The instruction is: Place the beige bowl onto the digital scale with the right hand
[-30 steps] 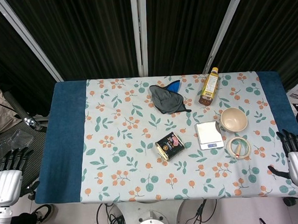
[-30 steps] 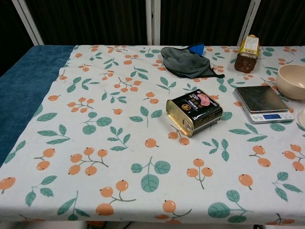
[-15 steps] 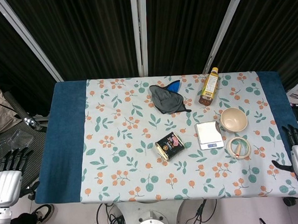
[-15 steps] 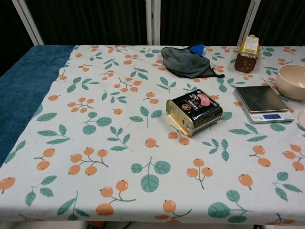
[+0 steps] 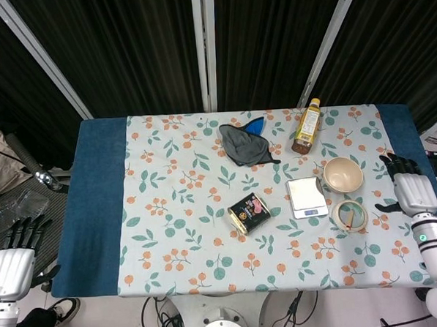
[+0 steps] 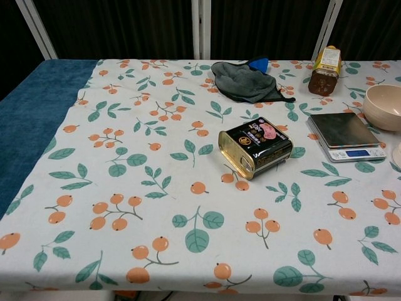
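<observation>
Risen from the table's near corner, the right robot hand hovers empty, fingers apart, beside the beige bowl.

Head view: high above, looking steeply down on the whole table, right hand at the far right edge. Chest view: low, close, facing across the cloth from the near edge. Shared: digital scale and beige bowl, just inboard of that hand.

bowl right of scale, tin left
</observation>
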